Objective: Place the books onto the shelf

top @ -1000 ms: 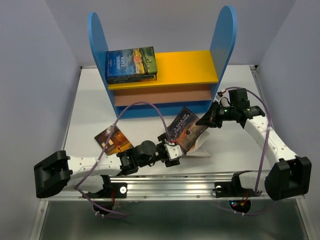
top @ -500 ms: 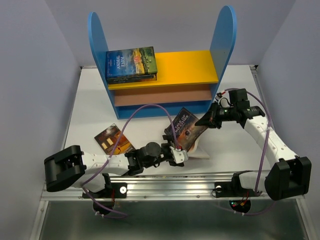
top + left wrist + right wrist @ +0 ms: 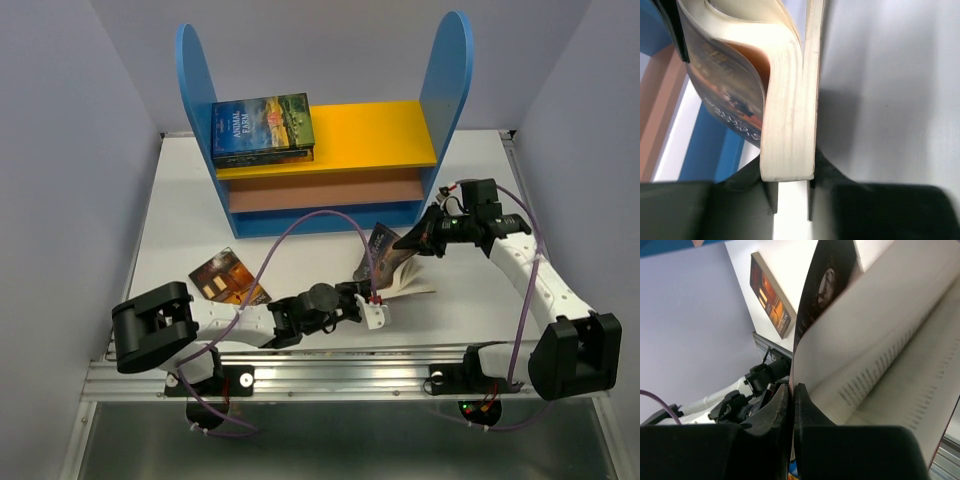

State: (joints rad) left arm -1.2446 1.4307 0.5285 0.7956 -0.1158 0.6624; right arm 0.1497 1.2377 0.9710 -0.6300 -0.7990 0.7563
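Orange-covered book lies aside while left end effector and right end effector clamp the splayed paperback.

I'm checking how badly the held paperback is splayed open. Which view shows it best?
The right wrist view: the paperback fills it, cover pinched in the right pincer, pages fanned open. The left wrist view shows its page edges clamped in the left pincer; the top view shows it small, between both pincers.

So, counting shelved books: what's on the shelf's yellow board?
Books stacked at its left end, Animal Farm on top; the covers beneath are hidden, so their number is unclear.
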